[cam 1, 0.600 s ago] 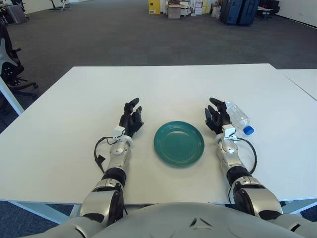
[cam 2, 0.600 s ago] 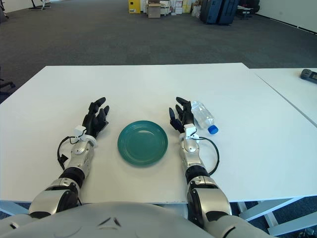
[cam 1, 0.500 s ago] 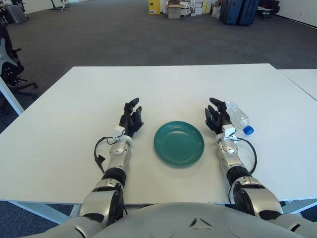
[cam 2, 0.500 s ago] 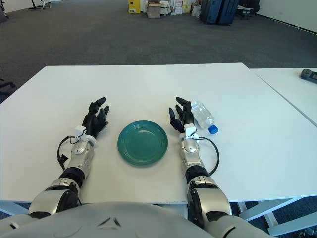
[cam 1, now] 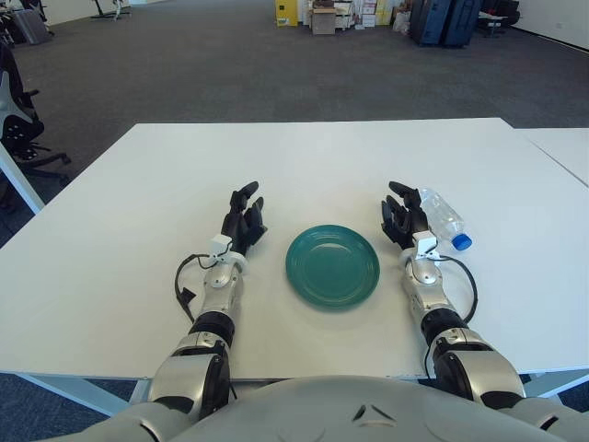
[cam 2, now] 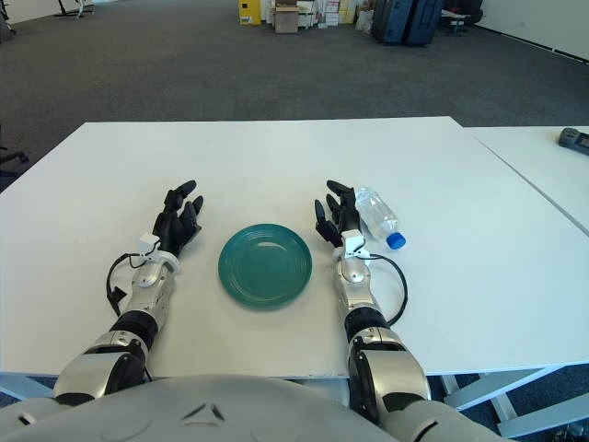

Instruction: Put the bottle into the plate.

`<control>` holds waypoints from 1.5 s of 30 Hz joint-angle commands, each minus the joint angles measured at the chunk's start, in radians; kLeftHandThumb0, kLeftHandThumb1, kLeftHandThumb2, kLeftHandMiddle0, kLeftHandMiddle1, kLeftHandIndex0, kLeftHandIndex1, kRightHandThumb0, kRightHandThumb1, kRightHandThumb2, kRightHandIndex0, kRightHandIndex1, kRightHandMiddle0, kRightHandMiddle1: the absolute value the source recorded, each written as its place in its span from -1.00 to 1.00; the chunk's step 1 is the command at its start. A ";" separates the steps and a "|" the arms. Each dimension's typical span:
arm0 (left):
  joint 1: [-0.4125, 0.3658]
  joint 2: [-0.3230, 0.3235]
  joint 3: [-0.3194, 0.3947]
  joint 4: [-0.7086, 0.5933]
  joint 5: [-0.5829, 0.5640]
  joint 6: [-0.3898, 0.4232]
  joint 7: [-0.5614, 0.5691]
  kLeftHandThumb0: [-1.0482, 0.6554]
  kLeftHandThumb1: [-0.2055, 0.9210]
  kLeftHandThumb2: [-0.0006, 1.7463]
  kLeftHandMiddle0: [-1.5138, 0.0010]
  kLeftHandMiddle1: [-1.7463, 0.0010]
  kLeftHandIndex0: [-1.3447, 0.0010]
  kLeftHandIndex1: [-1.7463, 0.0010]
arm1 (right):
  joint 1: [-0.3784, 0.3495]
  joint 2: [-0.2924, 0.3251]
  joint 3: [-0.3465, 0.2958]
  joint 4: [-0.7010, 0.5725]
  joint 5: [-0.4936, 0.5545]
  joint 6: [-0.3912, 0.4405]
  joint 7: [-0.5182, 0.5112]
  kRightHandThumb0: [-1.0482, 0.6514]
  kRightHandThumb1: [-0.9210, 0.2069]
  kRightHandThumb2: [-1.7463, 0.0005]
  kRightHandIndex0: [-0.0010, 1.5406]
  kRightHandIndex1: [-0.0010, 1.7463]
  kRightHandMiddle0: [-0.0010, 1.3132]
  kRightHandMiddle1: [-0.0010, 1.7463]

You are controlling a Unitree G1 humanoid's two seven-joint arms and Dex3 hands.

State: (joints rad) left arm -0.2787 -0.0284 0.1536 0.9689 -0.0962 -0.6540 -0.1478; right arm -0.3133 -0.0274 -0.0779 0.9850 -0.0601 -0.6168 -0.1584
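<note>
A clear plastic bottle (cam 1: 442, 216) with a blue cap lies on its side on the white table, cap toward me, just right of my right hand. A teal plate (cam 1: 332, 265) sits empty on the table between my two hands. My right hand (cam 1: 402, 217) rests on the table right of the plate, fingers spread, close beside the bottle and holding nothing. My left hand (cam 1: 244, 217) rests on the table left of the plate, fingers relaxed and empty.
The white table (cam 1: 313, 161) stretches well beyond the hands. A second white table (cam 2: 552, 161) stands to the right, with a dark object (cam 2: 574, 139) on it. An office chair (cam 1: 17, 120) stands far left; boxes and cases stand at the far wall.
</note>
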 commanded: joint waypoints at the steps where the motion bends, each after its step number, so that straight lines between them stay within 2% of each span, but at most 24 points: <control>1: 0.032 -0.004 -0.004 0.037 0.003 0.036 0.004 -0.67 1.00 0.01 0.38 0.98 1.00 0.05 | 0.046 0.009 0.003 0.023 -0.005 0.021 -0.011 -0.58 -1.00 0.34 -0.50 -0.98 -1.00 0.02; 6: 0.031 -0.005 -0.005 0.037 0.004 0.040 0.005 -0.66 1.00 0.02 0.37 0.97 1.00 0.06 | 0.049 0.003 0.013 -0.036 -0.031 0.017 -0.051 -0.56 -1.00 0.44 -0.49 -0.98 -1.00 0.04; 10: 0.030 -0.006 -0.006 0.037 0.005 0.047 0.008 -0.66 1.00 0.02 0.37 0.97 1.00 0.06 | 0.064 -0.023 0.024 -0.143 -0.064 0.040 -0.077 -0.54 -0.99 0.50 -0.45 -0.96 -1.00 0.05; 15: 0.028 -0.008 -0.007 0.039 0.009 0.054 0.015 -0.66 1.00 0.02 0.36 0.97 1.00 0.06 | 0.072 -0.035 0.027 -0.367 -0.113 0.087 -0.118 -0.47 -0.94 0.53 -0.40 -0.94 -1.00 0.03; 19: 0.023 -0.011 -0.005 0.047 0.006 0.057 0.014 -0.66 1.00 0.02 0.35 0.97 1.00 0.06 | 0.057 -0.040 0.024 -0.422 -0.124 0.112 -0.131 -0.44 -0.90 0.53 -0.40 -0.95 -1.00 -0.02; 25: 0.014 -0.016 -0.001 0.065 0.005 0.055 0.020 -0.65 1.00 0.00 0.33 0.96 1.00 0.03 | -0.001 -0.054 0.026 -0.447 -0.136 0.168 -0.143 -0.39 -0.83 0.45 -0.43 -0.97 -1.00 -0.09; 33: 0.010 -0.021 -0.005 0.085 0.015 0.039 0.040 -0.65 1.00 0.00 0.34 0.97 1.00 0.03 | -0.058 -0.082 0.034 -0.363 -0.165 0.219 -0.179 -0.44 -0.89 0.44 -0.46 -0.99 -1.00 -0.16; 38: 0.010 -0.022 -0.006 0.092 0.019 0.035 0.052 -0.66 1.00 0.00 0.37 0.98 1.00 0.05 | -0.065 -0.098 0.052 -0.363 -0.222 0.231 -0.223 -0.49 -0.98 0.51 -0.47 -0.99 -1.00 -0.20; 45: 0.011 -0.026 -0.005 0.091 0.022 0.031 0.067 -0.66 1.00 0.00 0.38 0.99 1.00 0.04 | -0.083 -0.155 0.103 -0.357 -0.366 0.268 -0.328 -0.57 -1.00 0.52 -0.46 -0.99 -1.00 -0.22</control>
State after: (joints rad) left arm -0.3104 -0.0397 0.1526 1.0134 -0.0783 -0.6573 -0.0935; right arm -0.3565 -0.1433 0.0073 0.6192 -0.3705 -0.3696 -0.4436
